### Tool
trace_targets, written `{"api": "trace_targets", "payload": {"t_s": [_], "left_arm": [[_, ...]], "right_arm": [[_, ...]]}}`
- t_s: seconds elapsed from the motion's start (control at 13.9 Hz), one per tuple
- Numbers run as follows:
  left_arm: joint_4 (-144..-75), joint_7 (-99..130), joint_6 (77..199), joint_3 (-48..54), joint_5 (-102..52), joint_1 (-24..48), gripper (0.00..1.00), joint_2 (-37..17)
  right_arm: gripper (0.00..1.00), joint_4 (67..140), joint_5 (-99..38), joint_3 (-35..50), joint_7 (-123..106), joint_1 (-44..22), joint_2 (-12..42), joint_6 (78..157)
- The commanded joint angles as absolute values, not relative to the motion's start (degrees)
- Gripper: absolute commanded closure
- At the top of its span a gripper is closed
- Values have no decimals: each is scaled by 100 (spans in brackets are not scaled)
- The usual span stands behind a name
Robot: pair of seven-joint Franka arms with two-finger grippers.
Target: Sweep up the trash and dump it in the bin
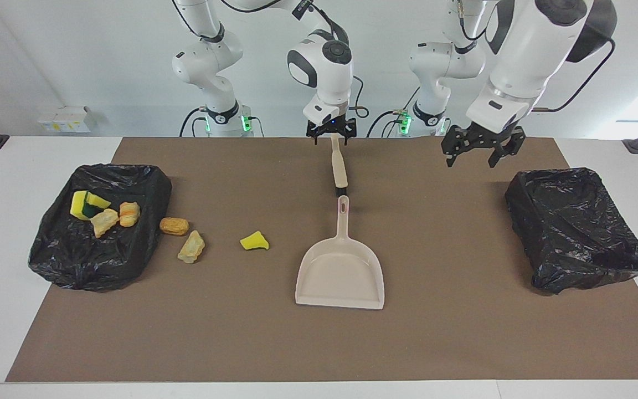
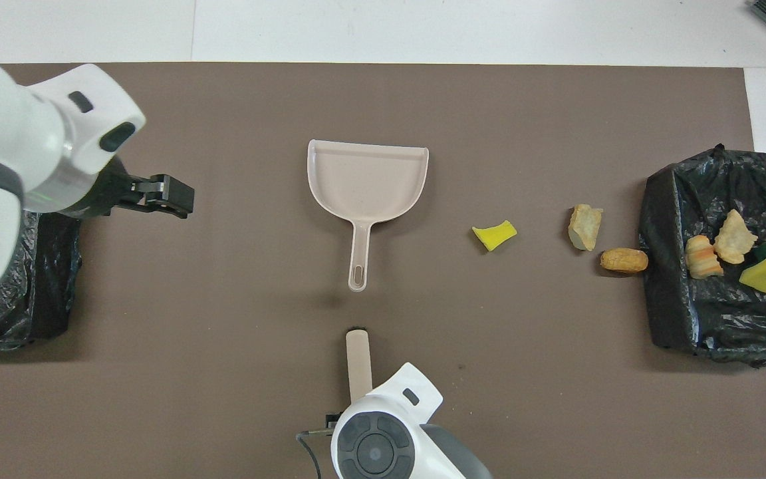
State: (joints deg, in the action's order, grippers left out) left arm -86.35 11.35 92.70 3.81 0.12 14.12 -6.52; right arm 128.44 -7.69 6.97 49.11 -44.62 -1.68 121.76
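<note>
The trash lies at the right arm's end of the table. A yellow piece, a tan chunk and an orange-brown lump rest on the brown mat. Yellow-green sponges and two more scraps sit in the black-lined bin. The beige dustpan lies mid-mat, handle toward the robots. The brush lies just nearer the robots. My right gripper hangs open over the brush's handle end. My left gripper hovers open over bare mat.
A second black-lined bin stands at the left arm's end of the table with nothing showing in it. The brown mat covers most of the white table. Small white boxes sit by the wall.
</note>
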Motion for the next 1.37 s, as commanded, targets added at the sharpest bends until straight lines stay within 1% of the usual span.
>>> {"api": "trace_targets", "payload": {"t_s": [0.0, 0.14, 0.29, 0.36, 0.5, 0.65, 0.79, 0.94, 1.08, 1.15, 1.22, 1.3], "left_arm": [[-8613, 1501, 9641, 308, 18, 1774, 0, -1036], [-8622, 1783, 9869, 308, -9, 1985, 0, -1291], [-8657, 2046, 10176, 308, -17, 2284, 0, -1493], [-8666, 2265, 10256, 308, -26, 2503, 0, -1633], [-8736, 2557, 10493, 316, -70, 2812, 0, -1818], [-9164, 2872, 10879, 325, -149, 3144, 0, -1837], [-9700, 3172, 11362, 325, -149, 3462, 0, -1767], [-10097, 3548, 11705, 325, -149, 3673, 0, -1740], [-10344, 3779, 12188, 325, -149, 3840, 0, -1845], [-10414, 3771, 12347, 316, -149, 3815, 0, -1915], [-10406, 3736, 12357, 316, -89, 3754, 0, -1951], [-10380, 3701, 12340, 316, -36, 3744, 0, -1960]], "right_arm": [[0, 13262, -1185, 686, 5062, -4648, -211, 12690], [0, 13298, -1257, 686, 5054, -4719, -115, 12788], [9, 13298, -1257, 686, 5019, -4764, -79, 12788], [10, 13298, -1257, 694, 4992, -4772, -79, 12779], [23, 13298, -1257, 686, 4983, -4816, -70, 12771], [34, 13298, -1353, 694, 4957, -4825, -70, 12779], [34, 13298, -1677, 686, 4713, -4886, -70, 12788], [34, 13298, -1714, 686, 4650, -4896, -70, 12753], [42, 13298, -1714, 686, 4667, -4913, -79, 12692], [45, 13298, -1714, 686, 4676, -4948, -88, 12691], [45, 13298, -1714, 686, 4676, -4957, -88, 12691], [48, 13298, -1714, 686, 4658, -4957, -88, 12683]]}}
